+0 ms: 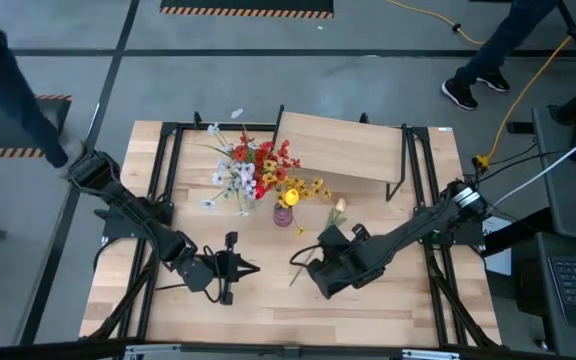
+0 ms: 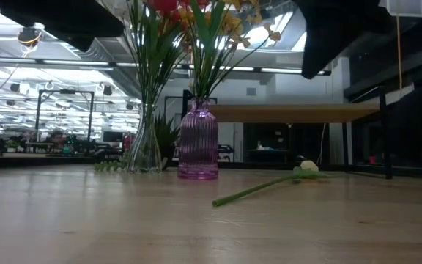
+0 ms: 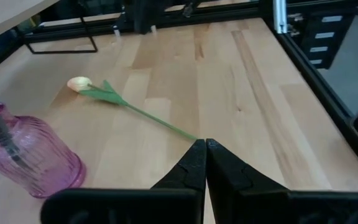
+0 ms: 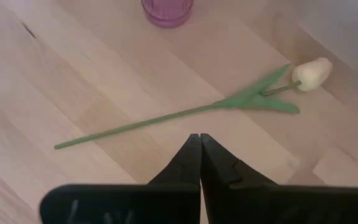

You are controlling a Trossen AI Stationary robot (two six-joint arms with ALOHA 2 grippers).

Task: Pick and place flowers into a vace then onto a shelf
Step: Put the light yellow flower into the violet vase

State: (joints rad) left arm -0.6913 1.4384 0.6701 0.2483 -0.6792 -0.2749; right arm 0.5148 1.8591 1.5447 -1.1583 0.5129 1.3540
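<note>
1 tulip left on the worktop, both end effectors closed and empty.

The tulip (image 4: 185,112) lies flat on the worktop (image 1: 388,300), cream bud toward the shelf (image 1: 343,150) and stem end toward the near edge, just in front of the pink vase (image 1: 284,214). That vase already holds yellow and red flowers (image 1: 303,190), and a clear vase (image 2: 146,143) beside it holds more, so this stem looks like the last one to go in. The right end effector (image 4: 200,140) hovers well above the stem's middle with its fingers pressed together; it would need to open before it can grasp. The left end effector (image 1: 251,267) waits further left, also shut with nothing in it, clear of the vases. Both vases stand upright on the worktop in front of the shelf, not yet on it.
</note>
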